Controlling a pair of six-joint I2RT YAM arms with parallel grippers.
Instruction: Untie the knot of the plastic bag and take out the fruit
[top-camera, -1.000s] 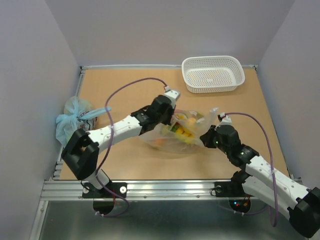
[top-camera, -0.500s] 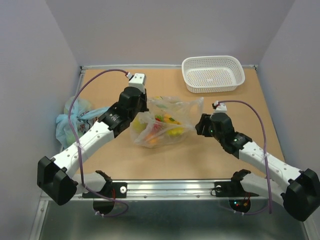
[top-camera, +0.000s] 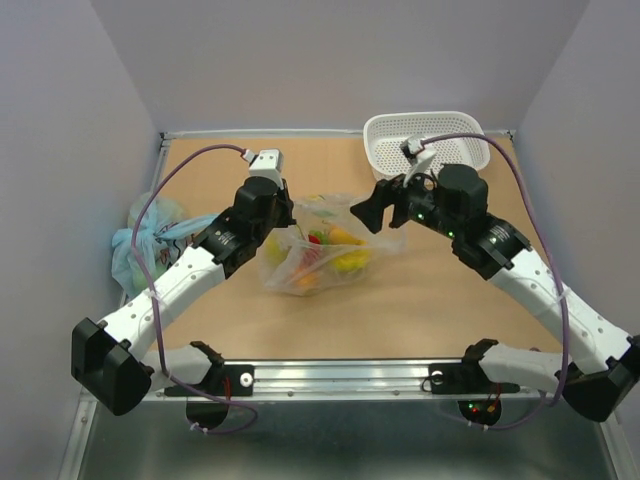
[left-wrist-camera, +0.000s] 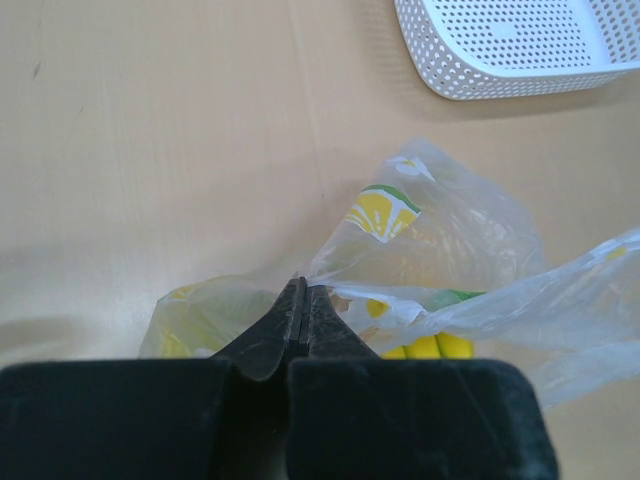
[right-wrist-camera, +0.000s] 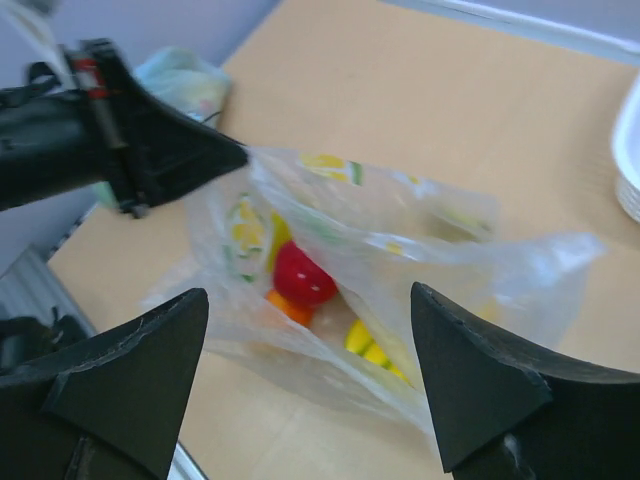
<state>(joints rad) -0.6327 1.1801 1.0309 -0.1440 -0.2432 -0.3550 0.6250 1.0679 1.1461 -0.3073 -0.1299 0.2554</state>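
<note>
The clear plastic bag (top-camera: 325, 255) lies mid-table with its mouth gaping; no knot shows in any view. Inside are fruit: a red apple (right-wrist-camera: 300, 275), yellow bananas (right-wrist-camera: 365, 340) and an orange piece (right-wrist-camera: 288, 306). My left gripper (top-camera: 282, 222) is shut on the bag's left upper edge, the film pinched between its jaws (left-wrist-camera: 303, 290). My right gripper (top-camera: 385, 208) hangs open above the bag's right side, apart from it. In the right wrist view that gripper (right-wrist-camera: 309, 290) frames the bag (right-wrist-camera: 420, 255) with nothing between its fingers.
A white perforated basket (top-camera: 425, 148) stands at the back right, just behind my right wrist. A light-blue bag (top-camera: 148, 235) sits against the left wall. Bare tabletop lies in front of the bag, up to the metal rail (top-camera: 330, 375).
My right gripper has opened, let go of the bag's right edge, and risen toward the back. The left arm swung left with the bag and rose over the last second.
</note>
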